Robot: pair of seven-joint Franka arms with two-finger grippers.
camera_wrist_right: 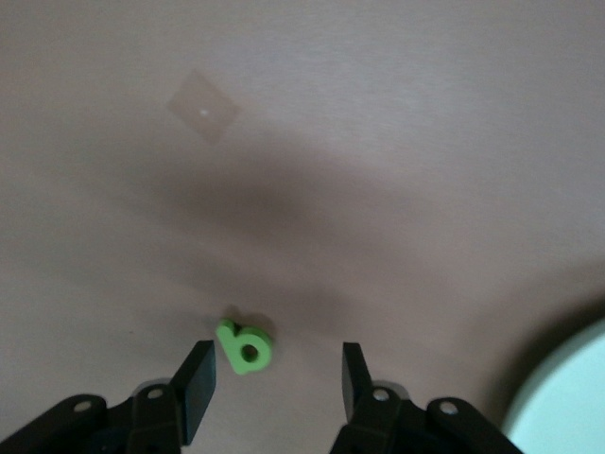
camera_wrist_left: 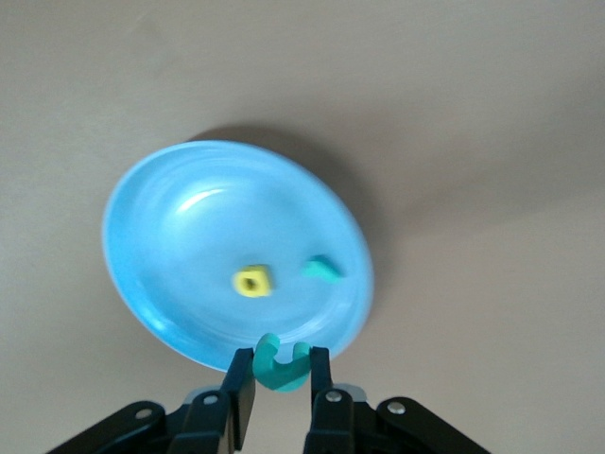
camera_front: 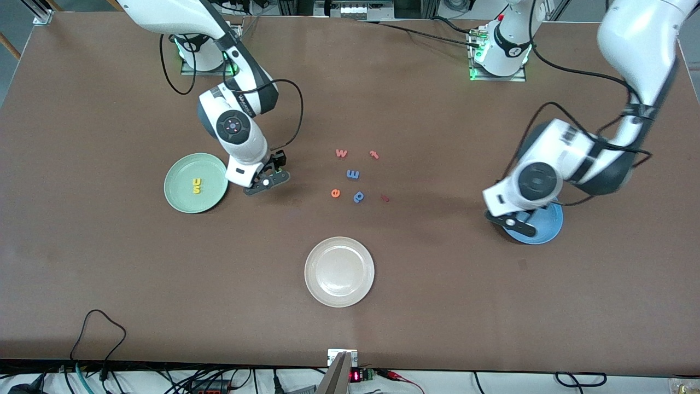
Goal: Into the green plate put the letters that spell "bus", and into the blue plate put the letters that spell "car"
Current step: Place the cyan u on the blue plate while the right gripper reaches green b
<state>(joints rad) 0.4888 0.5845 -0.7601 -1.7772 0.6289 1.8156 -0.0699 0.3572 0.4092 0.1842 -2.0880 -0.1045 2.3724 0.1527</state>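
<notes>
In the right wrist view, the green b (camera_wrist_right: 245, 346) is seen lying flat on the table between the open fingers of the right gripper (camera_wrist_right: 278, 378), closer to one finger. Low in the left wrist view, the teal c (camera_wrist_left: 282, 367) is held by the left gripper (camera_wrist_left: 282, 380) over the blue plate (camera_wrist_left: 151, 227).

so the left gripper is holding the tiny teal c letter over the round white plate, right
Not quite: the left gripper does hold the tiny teal c letter, but over the round bright blue plate, not the white one. The left wrist view shows it.
</notes>
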